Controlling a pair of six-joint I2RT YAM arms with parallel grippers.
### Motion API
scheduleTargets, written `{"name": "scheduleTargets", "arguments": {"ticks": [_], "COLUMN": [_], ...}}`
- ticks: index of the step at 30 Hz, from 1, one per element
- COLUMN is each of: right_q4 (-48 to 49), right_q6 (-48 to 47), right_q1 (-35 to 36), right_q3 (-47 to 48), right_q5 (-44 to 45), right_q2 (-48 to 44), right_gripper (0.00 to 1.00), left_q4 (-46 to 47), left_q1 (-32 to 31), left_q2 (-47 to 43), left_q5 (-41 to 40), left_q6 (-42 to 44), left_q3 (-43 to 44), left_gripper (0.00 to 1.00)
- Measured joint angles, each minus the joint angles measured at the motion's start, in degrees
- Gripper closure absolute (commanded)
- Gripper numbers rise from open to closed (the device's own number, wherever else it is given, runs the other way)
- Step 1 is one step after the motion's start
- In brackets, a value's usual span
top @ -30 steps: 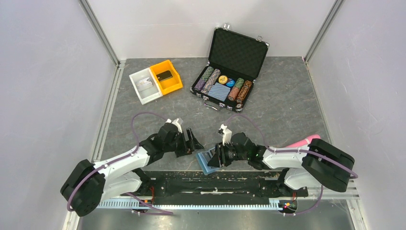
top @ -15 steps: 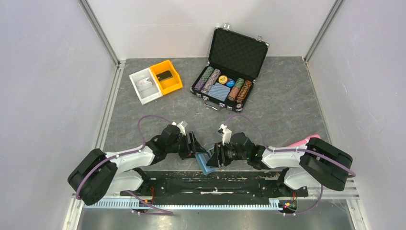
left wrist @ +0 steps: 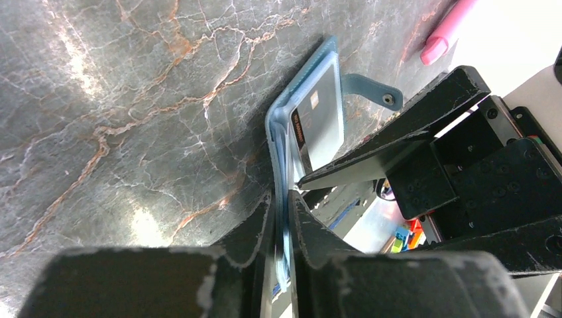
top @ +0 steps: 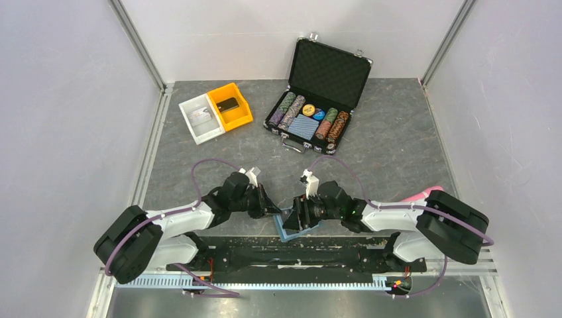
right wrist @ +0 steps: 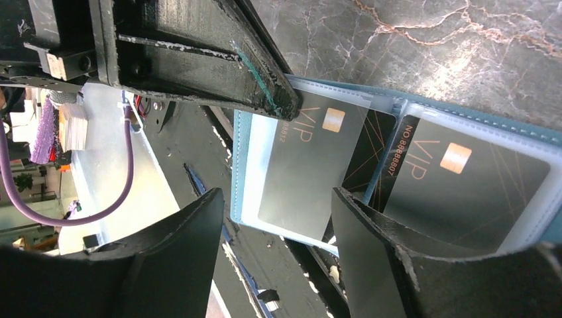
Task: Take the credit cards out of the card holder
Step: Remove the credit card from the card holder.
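Observation:
The light-blue card holder [top: 291, 232] lies open at the table's near edge, between both arms. My left gripper [left wrist: 283, 199] [top: 270, 209] is shut on the holder's far left corner, which stands pinched between its two fingers. In the right wrist view, two black credit cards [right wrist: 305, 172] [right wrist: 464, 182] sit in clear pockets of the card holder [right wrist: 244, 172]. My right gripper [right wrist: 275, 218] [top: 295, 217] hangs open over the left-hand panel, its fingers on either side of that card and not touching it. One card [left wrist: 321, 126] also shows in the left wrist view.
An open black poker-chip case [top: 318, 93] stands at the back centre. A yellow bin [top: 230, 106] and a white bin [top: 201, 118] stand at the back left. A pink object [top: 424, 194] lies by the right arm. The black mounting rail [top: 291, 255] runs just below the holder.
My left gripper moved right to the card holder and shut on its edge. My right gripper opened wider above the holder.

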Motion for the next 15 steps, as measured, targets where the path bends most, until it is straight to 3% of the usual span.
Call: {"name": "scheduleTargets", "arguments": {"ticks": [3,10,15], "right_q4": [-0.7,-2.7,-3.3], "right_q6": [-0.6,-3.5,-6.4], "right_q1": [-0.6,-6.0,-9.0], "right_q3": [0.1,0.2,0.2], "right_q5": [-0.3,-1.7,-4.0], "right_q2": [-0.6,-1.8,-1.5], "right_gripper": [0.40,0.51,0.54], "left_q4": [0.0,0.5,8.3], "left_q1": [0.0,0.0,0.0], "left_q2": [0.0,0.5,-0.6], "left_q5": [0.1,0.3,1.7], "left_q6": [0.4,4.7,5.3], "left_q3": [0.0,0.0,-2.3], "left_gripper": [0.97,0.98,0.98]}}
